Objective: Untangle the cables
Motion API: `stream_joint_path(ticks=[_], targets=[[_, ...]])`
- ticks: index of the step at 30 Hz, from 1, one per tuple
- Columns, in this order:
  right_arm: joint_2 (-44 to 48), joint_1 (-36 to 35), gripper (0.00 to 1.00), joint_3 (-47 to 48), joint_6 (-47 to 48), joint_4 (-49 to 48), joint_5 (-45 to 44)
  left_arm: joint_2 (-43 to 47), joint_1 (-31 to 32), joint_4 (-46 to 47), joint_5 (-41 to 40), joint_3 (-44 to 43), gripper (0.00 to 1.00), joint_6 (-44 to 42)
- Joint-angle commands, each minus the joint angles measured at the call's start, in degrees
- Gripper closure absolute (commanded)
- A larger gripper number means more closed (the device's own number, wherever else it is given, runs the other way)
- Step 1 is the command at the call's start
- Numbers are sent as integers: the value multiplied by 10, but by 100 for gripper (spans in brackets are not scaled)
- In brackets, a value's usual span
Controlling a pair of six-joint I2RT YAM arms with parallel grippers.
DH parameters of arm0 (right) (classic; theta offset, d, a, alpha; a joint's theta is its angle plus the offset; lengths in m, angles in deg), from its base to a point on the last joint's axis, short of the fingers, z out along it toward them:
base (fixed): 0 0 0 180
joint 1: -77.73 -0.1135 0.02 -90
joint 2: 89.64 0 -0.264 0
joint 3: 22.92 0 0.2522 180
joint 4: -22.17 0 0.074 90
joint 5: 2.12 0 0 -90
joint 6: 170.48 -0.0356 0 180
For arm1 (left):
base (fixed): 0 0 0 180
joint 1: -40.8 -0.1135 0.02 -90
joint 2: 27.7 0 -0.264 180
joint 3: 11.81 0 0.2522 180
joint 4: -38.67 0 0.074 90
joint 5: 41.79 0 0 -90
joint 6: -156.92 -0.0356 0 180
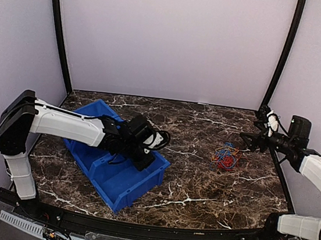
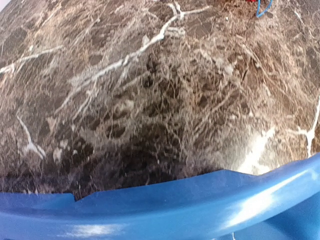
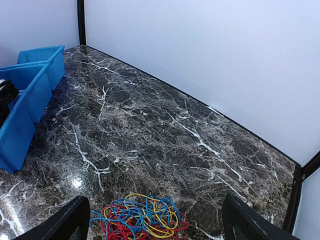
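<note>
Your left gripper (image 1: 143, 163) is shut, tip down in the blue bin (image 1: 131, 192), arm stretched low across the bench (image 1: 199, 189); can't tell if it's got anything. Farther back, the red, blue and yellow cables (image 1: 226, 157) sit in one tangled clump on the bench, and your right gripper (image 1: 247, 141) hangs just beyond them, jaws wide apart, holding nothing

Tangled cables (image 3: 140, 218) near spread end effector (image 3: 155, 200)
</note>
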Motion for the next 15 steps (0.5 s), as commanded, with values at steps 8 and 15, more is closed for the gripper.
stream_joint_path(ticks=[8, 15], targets=[[-14, -7, 7, 12, 23, 7, -5, -139, -93, 82, -14, -209, 100, -82], [-6, -7, 8, 12, 22, 8, -1, -208, -132, 112, 6, -312, 100, -129]])
